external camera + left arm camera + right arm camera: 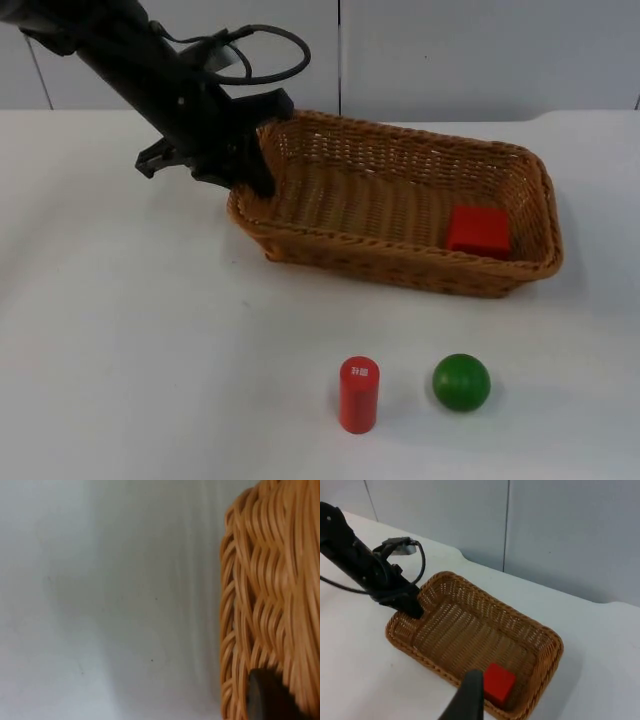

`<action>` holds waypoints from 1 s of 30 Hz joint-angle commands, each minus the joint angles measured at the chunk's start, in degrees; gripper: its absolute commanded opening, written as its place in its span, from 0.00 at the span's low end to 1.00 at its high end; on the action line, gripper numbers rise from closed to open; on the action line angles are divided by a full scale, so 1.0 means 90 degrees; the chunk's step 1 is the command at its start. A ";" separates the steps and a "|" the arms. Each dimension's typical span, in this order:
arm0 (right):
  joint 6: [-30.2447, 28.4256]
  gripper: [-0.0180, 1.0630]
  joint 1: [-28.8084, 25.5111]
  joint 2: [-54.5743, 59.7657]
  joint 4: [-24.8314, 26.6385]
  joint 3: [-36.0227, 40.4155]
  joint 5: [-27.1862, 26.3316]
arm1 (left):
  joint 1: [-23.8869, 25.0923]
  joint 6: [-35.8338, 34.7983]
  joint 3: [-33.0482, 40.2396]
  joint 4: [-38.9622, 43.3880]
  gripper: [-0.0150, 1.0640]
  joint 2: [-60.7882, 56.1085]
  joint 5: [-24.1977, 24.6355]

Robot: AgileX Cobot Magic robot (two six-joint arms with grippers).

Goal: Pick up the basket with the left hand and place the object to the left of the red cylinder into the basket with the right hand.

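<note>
one red block (478, 231) already lies in the wicker basket (400, 262). i see the left gripper (255, 165) clamped on its left rim; the weave looks light and stiff. right gripper (465, 700) away from basket, fingers unclear.

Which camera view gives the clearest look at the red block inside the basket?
The top view: the red block lies unobstructed in the basket, near its right end. In the right wrist view, a black fingertip partly covers the block. The left wrist view offers basket weave and table.
</note>
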 commanded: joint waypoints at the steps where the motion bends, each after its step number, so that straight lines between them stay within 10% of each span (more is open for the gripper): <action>1: 0.0069 0.81 -0.0007 0.0316 0.0034 -0.0365 0.0012 | 0.0003 0.0045 0.0011 -0.0066 0.01 -0.0081 0.0017; 12: 0.0022 0.81 -0.0007 0.1152 0.0167 -0.1128 -0.0040 | 0.0307 0.0045 0.0011 -0.0066 0.10 0.0122 -0.0168; 21: 0.0004 0.81 -0.0007 0.1152 0.0166 -0.1128 0.0040 | 0.0307 0.0219 -0.0001 -0.0031 0.99 -0.0016 0.0180; 30: -0.0026 0.81 -0.0007 0.1152 0.0068 -0.1128 -0.0022 | 0.0307 -0.0008 0.0198 0.1144 0.99 -0.0983 0.0800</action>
